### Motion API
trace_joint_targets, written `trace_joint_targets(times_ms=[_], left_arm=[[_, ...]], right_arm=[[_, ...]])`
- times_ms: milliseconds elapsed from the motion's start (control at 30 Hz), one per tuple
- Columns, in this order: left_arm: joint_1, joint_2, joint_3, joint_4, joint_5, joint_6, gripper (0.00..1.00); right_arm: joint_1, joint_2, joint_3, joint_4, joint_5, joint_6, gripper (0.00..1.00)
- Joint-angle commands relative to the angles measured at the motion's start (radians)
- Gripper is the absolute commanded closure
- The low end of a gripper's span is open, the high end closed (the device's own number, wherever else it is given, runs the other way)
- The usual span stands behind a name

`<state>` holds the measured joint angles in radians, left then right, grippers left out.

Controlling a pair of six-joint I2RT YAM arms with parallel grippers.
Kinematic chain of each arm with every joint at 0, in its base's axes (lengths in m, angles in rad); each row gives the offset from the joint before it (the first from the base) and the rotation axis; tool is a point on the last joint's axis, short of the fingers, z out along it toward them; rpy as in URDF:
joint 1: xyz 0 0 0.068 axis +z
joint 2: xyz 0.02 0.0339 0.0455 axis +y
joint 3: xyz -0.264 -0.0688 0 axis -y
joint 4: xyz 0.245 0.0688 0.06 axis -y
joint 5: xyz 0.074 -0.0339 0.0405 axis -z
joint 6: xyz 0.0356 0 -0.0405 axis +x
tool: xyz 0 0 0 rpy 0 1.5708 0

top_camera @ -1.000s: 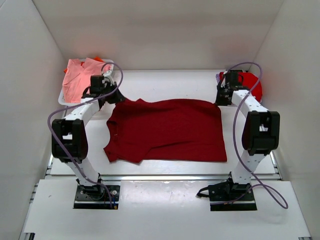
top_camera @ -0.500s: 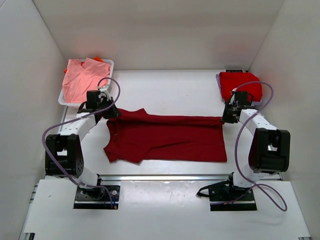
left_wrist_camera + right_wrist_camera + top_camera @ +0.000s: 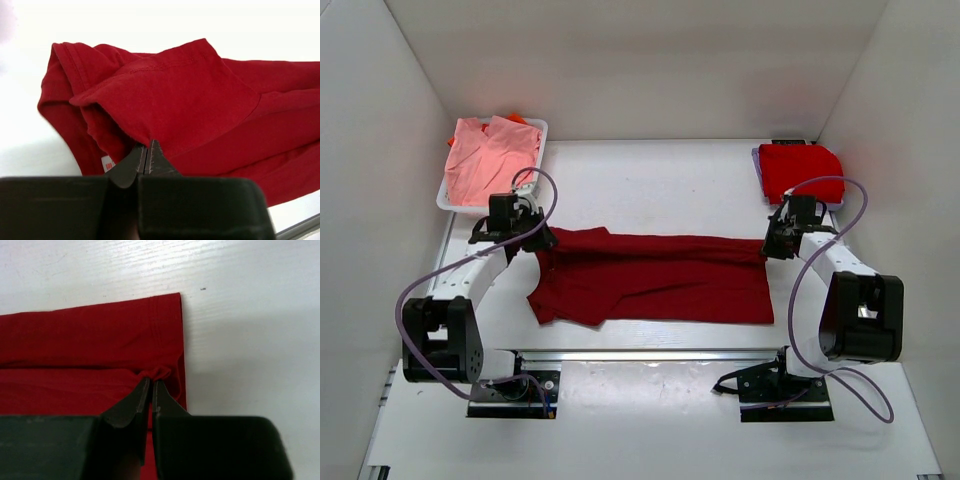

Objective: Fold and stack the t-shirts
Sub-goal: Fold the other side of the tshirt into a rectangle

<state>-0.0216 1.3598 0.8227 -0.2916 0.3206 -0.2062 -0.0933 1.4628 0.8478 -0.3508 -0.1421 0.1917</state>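
While both arms reach low over it, the white counter (image 3: 660,180) carries the dark maroon t-shirt (image 3: 660,285) across its middle, lying as a long band from left to right. Its far edge is doubled over onto the rest, and the near hem lies flat.

The left pincer (image 3: 146,150) is pressed together on a fold of cloth at the sleeve end. A small white tag (image 3: 107,162) sits just beside the tips. The right pincer (image 3: 151,385) is closed tight, pinching a bunched bit of the shirt's right edge.

The counter has a matte white surface, and a faint streaky grain shows in the right wrist view. A metal rail (image 3: 650,353) runs along the near edge.

Plain white walls (image 3: 380,150) stand to the left, right and back.

The salmon pink tee (image 3: 485,155) is heaped in a shallow white tray (image 3: 444,203) at the far left corner, well apart from the maroon one. The bright red tee (image 3: 800,170) lies folded at the far right corner, near the right arm. Purple cables (image 3: 415,290) loop off both arms.
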Motion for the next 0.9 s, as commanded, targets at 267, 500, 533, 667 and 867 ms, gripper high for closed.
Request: trace_joint_targets(times_ms=[267,500,533,667,867], left_arm=[[-0.003,-0.116,-0.075,-0.106,-0.096,-0.015,0.69],[0.008,-0.157,-0.106,-0.112,-0.179,-0.061,0.49],[0.006,-0.157,-0.102,-0.107,-0.184,-0.065,0.5],[-0.014,-0.139,-0.077,-0.092,-0.16,-0.076,0.53],[-0.112,-0.073,-0.045,-0.023,-0.117,-0.16,0.56]], right_arm=[[-0.046,-0.059,-0.006,-0.098,0.046,0.063,0.85],[-0.053,-0.196,-0.07,-0.14,0.052,0.111,0.57],[-0.042,-0.205,-0.064,-0.123,0.055,0.109,0.62],[-0.028,-0.193,-0.058,-0.059,-0.008,0.092,1.0],[0.018,0.023,0.085,-0.04,-0.083,0.034,1.0]])
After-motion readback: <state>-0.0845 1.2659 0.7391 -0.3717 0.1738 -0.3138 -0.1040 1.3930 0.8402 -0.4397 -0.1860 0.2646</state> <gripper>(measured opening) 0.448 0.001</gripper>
